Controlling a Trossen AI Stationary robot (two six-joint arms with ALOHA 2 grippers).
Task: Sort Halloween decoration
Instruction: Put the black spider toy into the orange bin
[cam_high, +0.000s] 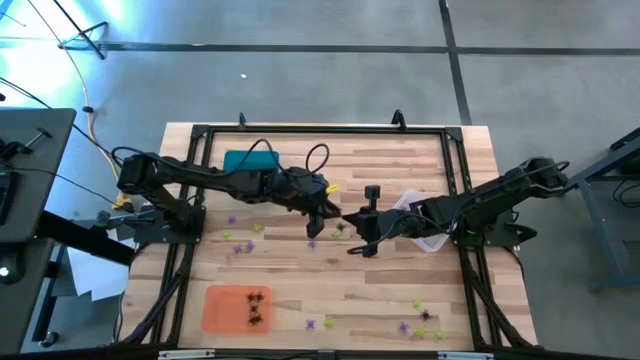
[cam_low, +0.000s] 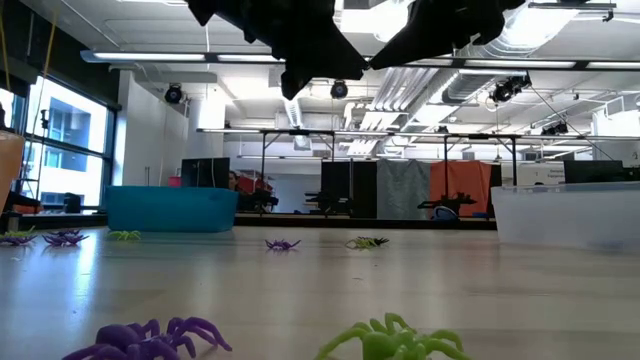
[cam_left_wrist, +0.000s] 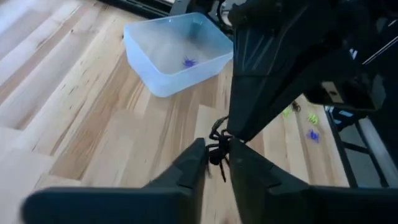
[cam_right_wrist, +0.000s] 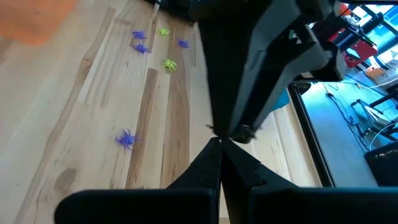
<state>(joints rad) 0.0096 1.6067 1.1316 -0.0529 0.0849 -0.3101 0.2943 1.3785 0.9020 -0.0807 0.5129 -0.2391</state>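
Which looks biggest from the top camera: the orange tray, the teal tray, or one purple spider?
1. Orange tray
2. Teal tray, though the left arm covers part of it, so this order is unsure
3. Purple spider, far smaller than both

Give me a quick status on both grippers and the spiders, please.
Left gripper pinching a tiny black plastic spider at mid-table. Right gripper shut, still holding the spider too, tip to tip with the left one. Purple spider in clear plastic tray.

Bench pale striped wood. Orange tray holds black spiders. Teal tray; clear frosted tray with one purple spider. Loose purple spiders and yellow-green spiders. Left hand dark, black spider between fingers.
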